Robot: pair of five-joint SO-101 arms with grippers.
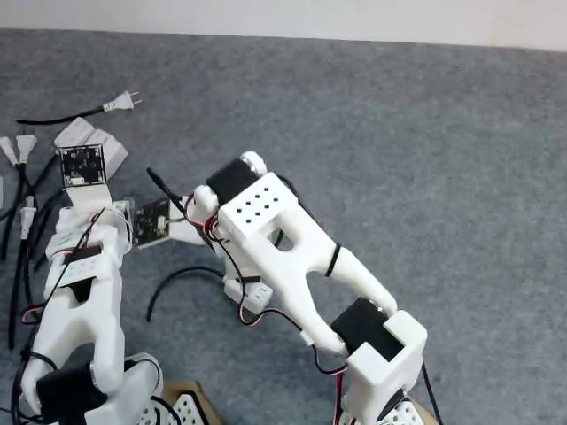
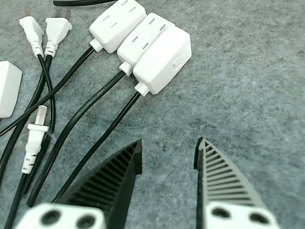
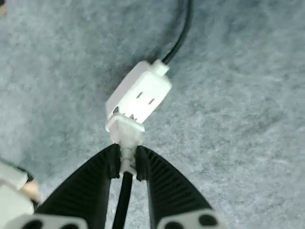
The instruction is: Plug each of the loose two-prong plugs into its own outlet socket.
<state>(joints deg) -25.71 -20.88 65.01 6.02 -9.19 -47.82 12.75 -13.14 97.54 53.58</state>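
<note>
Clamping a white two-prong plug (image 3: 125,130) by its neck in the right gripper (image 3: 127,164), plug head pressed to the slotted face of a single white socket (image 3: 140,93) lying apart from the row of three sockets (image 2: 143,45). Hovering just short of that row with the left gripper (image 2: 167,157), jaws spread and empty. Lying beside the row, on its cord side, three loose plugs (image 2: 34,138) among black cords (image 2: 90,102).

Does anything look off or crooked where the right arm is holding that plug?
Yes. The plug in the right gripper sits against the end of the outlet socket, but its two prongs show against the white face. It looks only partly seated, not flush.
</note>
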